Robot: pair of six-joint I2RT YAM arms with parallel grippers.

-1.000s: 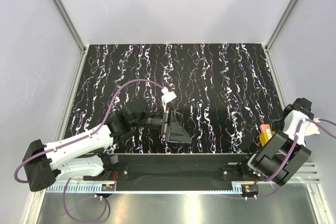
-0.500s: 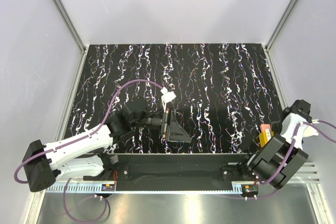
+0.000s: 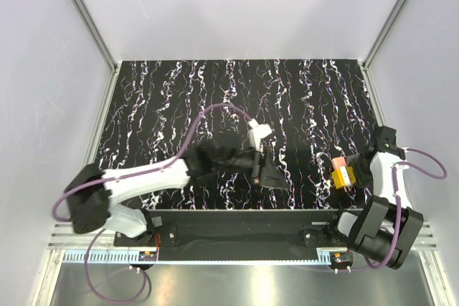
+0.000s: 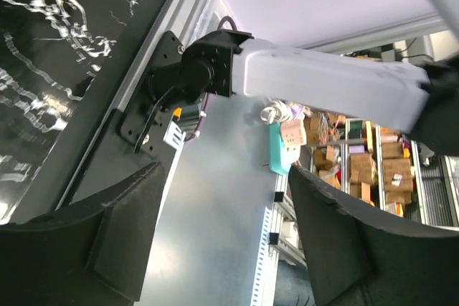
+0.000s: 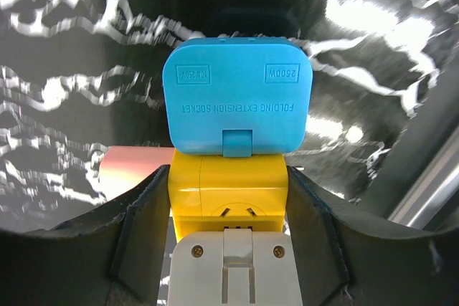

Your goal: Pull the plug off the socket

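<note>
The socket (image 5: 228,177) is a folding block with a blue panel (image 5: 237,98), a yellow middle and a white part nearest the camera. My right gripper (image 5: 228,195) is shut on its yellow sides. A salmon-pink piece (image 5: 133,166), which looks like the plug, sticks out of the yellow part on the left. In the top view the socket (image 3: 344,177) hangs low over the table's right front, held by the right gripper (image 3: 351,175). My left gripper (image 3: 281,180) points at it from the left, a short gap away, open and empty (image 4: 226,198).
The black marbled table (image 3: 237,98) has a black front rail (image 3: 237,223) and a metal ledge below. White walls close off the left, back and right. Purple cables (image 3: 208,116) loop over both arms. The right arm's base (image 4: 193,77) shows in the left wrist view.
The left arm has swung right across the table toward the socket, its jaws narrowing somewhat. The right arm has carried the socket leftward, in from the right edge.
</note>
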